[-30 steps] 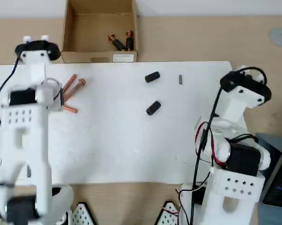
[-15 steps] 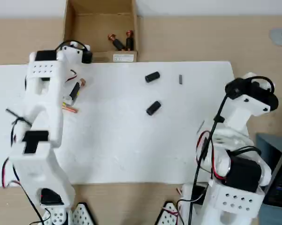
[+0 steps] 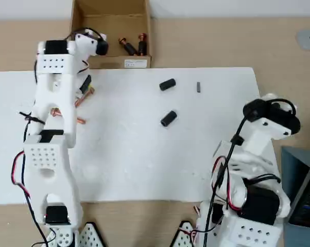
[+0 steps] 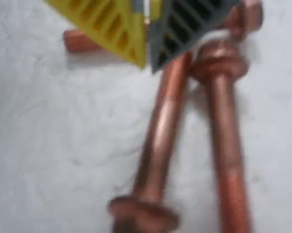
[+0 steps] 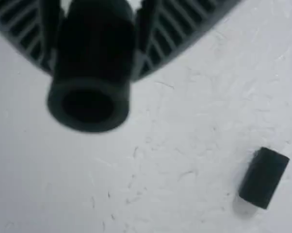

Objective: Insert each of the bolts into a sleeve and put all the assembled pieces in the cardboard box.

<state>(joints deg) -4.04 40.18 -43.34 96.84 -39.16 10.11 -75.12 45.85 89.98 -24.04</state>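
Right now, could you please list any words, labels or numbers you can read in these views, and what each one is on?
White label on the front wall of the box: it carries print, but it is too small to read.
Nothing else in these views carries readable text.

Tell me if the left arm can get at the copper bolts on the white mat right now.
Probably yes: the left gripper hangs right over two bolts lying side by side on the mat, with nothing between, though its jaws look shut.
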